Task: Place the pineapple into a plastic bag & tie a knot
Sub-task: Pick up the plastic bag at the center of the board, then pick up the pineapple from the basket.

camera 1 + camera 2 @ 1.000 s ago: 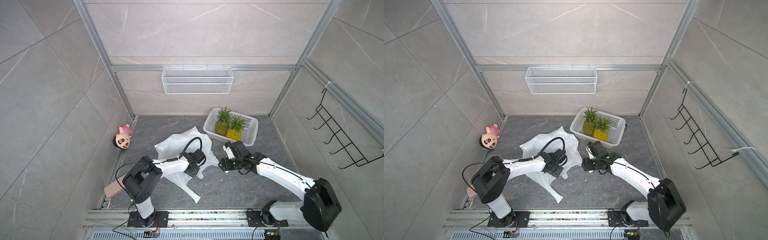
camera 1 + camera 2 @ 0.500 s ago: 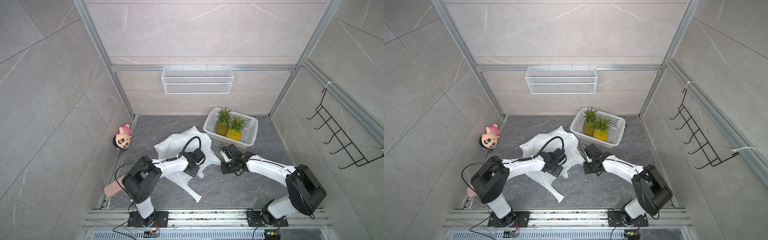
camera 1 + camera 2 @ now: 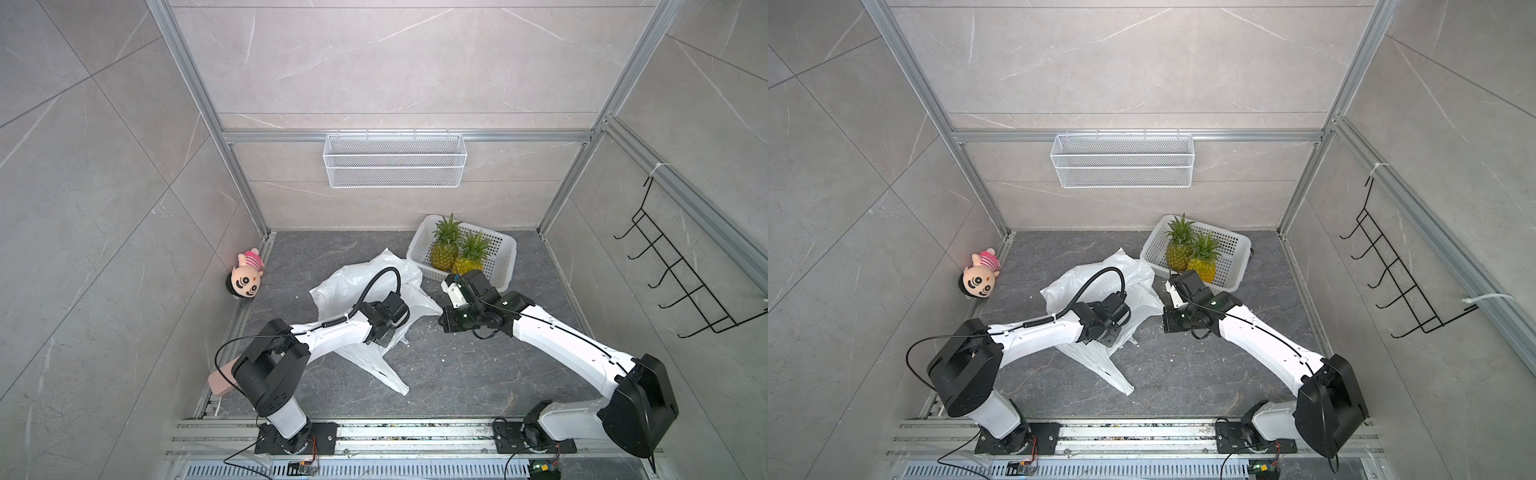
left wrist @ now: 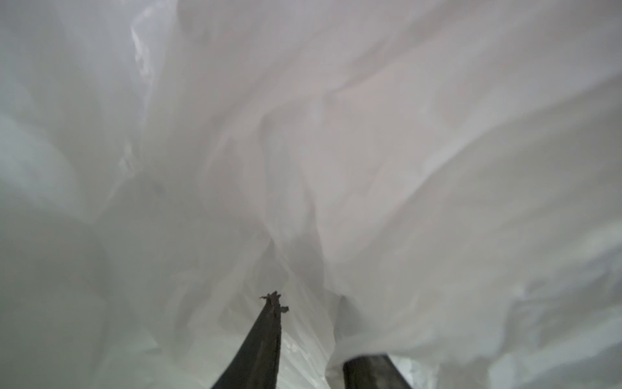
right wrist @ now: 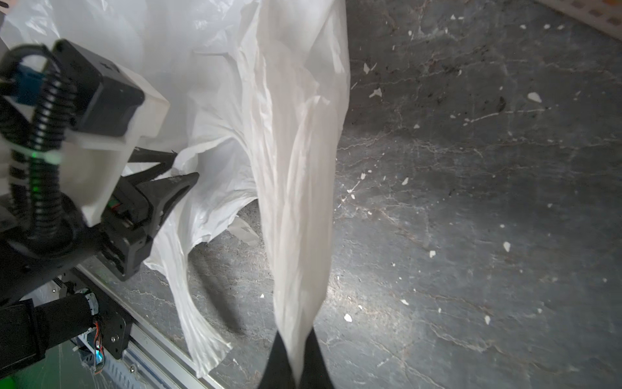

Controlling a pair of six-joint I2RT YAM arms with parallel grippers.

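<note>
Dark grey marble forms the counter (image 3: pixel 457 374), and both arms reach out over it from the front rail. Nearest the rail, a loose strip (image 3: pixel 388 376) of the plastic bag (image 3: pixel 353 282) trails flat toward the front.

Just past it is the left pincer (image 5: pixel 183 165), its wrist lying over the bag's middle. Its fingers have come in from a wide stance to a narrow one. The right wrist view shows white film between the tips, which are still closing and have not yet nipped it. Its own wrist view is filled with film.

Beside it, the right pincer (image 5: pixel 296 340) has gone from wide to fully closed within the last second. It now pinches the end of the other handle strip (image 5: pixel 296 202), which runs from its tips back to the bag.

The bag itself has shifted a little. In both top views it lies crumpled under the left wrist and reaches across to the right one.

Once the left pincer grips plastic too, the likely next step is to pull the mouth apart. No pincer is free yet to fetch fruit.

Farther back, the back pineapple (image 3: pixel 443 254) and the front pineapple (image 3: pixel 468 266) still stand in the white basket (image 3: pixel 498 249), just behind the right wrist. So bagging has not begun and the handles are untied. On the far wall hangs a wire shelf (image 3: pixel 395 166).
</note>
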